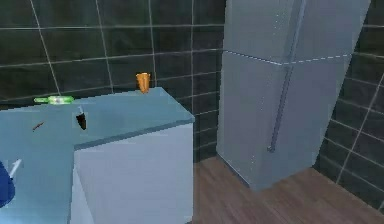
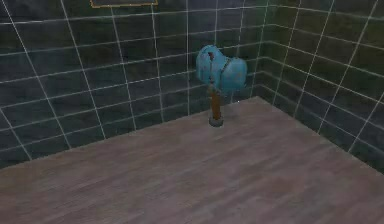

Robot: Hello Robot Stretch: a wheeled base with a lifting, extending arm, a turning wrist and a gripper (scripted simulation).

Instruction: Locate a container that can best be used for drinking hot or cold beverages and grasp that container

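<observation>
I am on the finding step. 1 orange cup (image 1: 143,81) stands at the back edge of the blue counter (image 1: 130,122), near the grey fridge (image 1: 290,90). Next I should roll closer and turn my arm side to it. I cannot tell how my claw is set.

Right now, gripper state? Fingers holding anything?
Gripper: cannot be told.
The small orange cup stands on the light blue countertop, near the dark tiled wall.
</observation>
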